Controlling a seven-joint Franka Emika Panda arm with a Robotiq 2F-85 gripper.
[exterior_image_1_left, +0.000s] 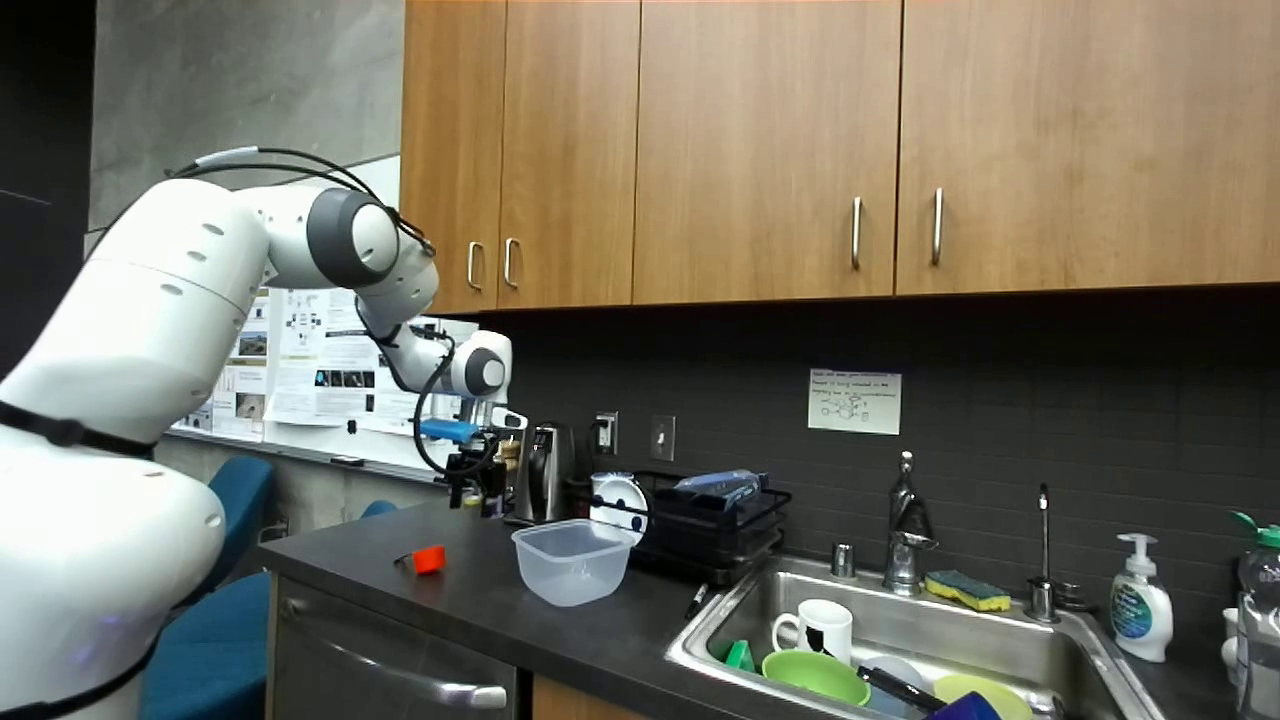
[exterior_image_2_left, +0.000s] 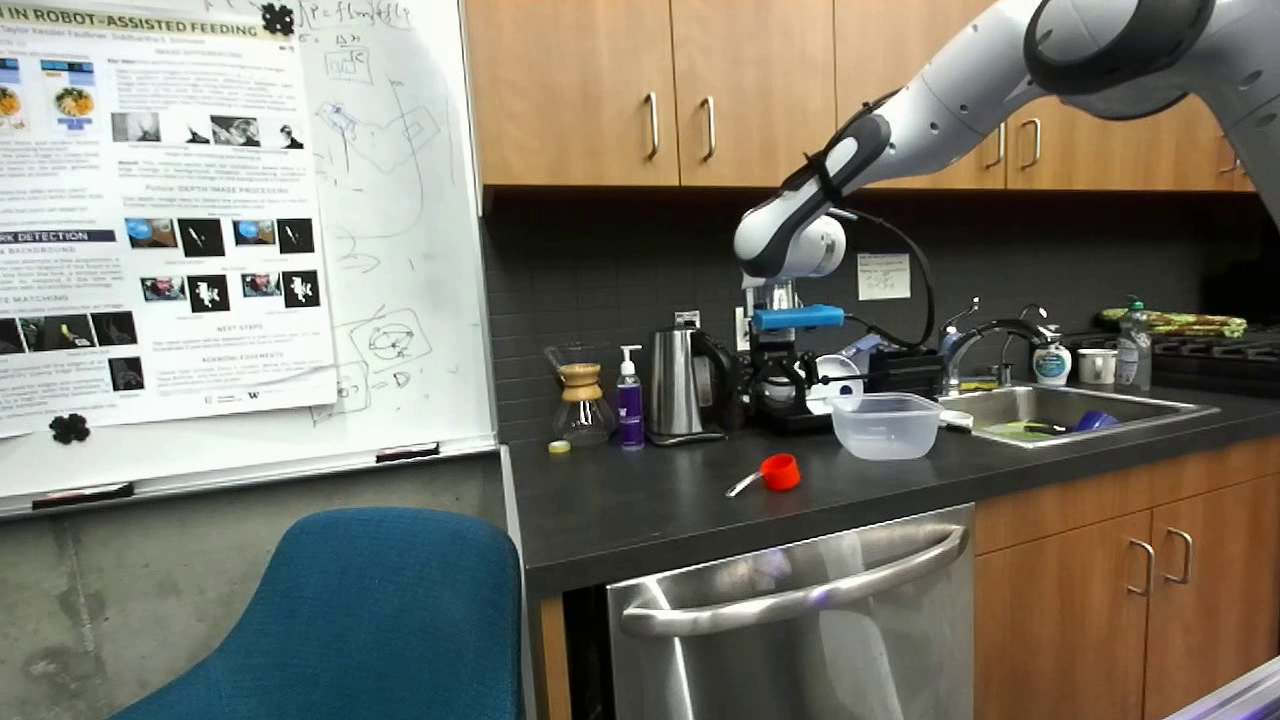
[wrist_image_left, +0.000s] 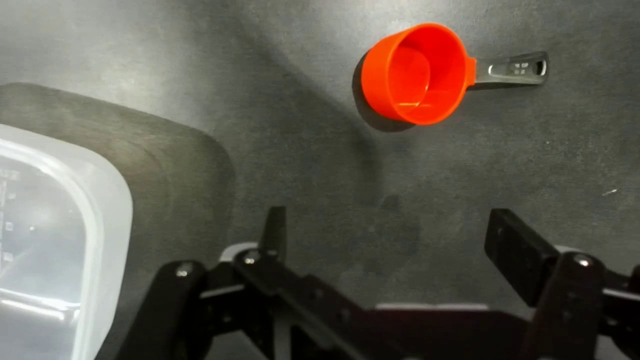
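Observation:
My gripper (wrist_image_left: 387, 220) is open and empty above the dark countertop. Its two black fingers are wide apart in the wrist view. It also shows in both exterior views (exterior_image_1_left: 478, 488) (exterior_image_2_left: 785, 385). An orange-red measuring cup (wrist_image_left: 412, 75) with a grey handle lies on the counter, ahead of the fingers and apart from them, its opening facing up. It also shows in both exterior views (exterior_image_1_left: 429, 560) (exterior_image_2_left: 780, 472). A clear plastic container (wrist_image_left: 107, 210) stands to the left of the fingers in the wrist view, partly cut off. Both exterior views show it whole (exterior_image_1_left: 572, 572) (exterior_image_2_left: 885, 430).
A steel kettle (exterior_image_2_left: 675, 385), purple bottle (exterior_image_2_left: 631, 408) and glass carafe (exterior_image_2_left: 583, 415) stand along the back wall. A black dish rack (exterior_image_1_left: 700, 525) is behind the container. A sink (exterior_image_1_left: 690, 650) holds a mug (exterior_image_1_left: 825, 628) and bowls. Wooden cabinets (exterior_image_1_left: 770, 150) hang above.

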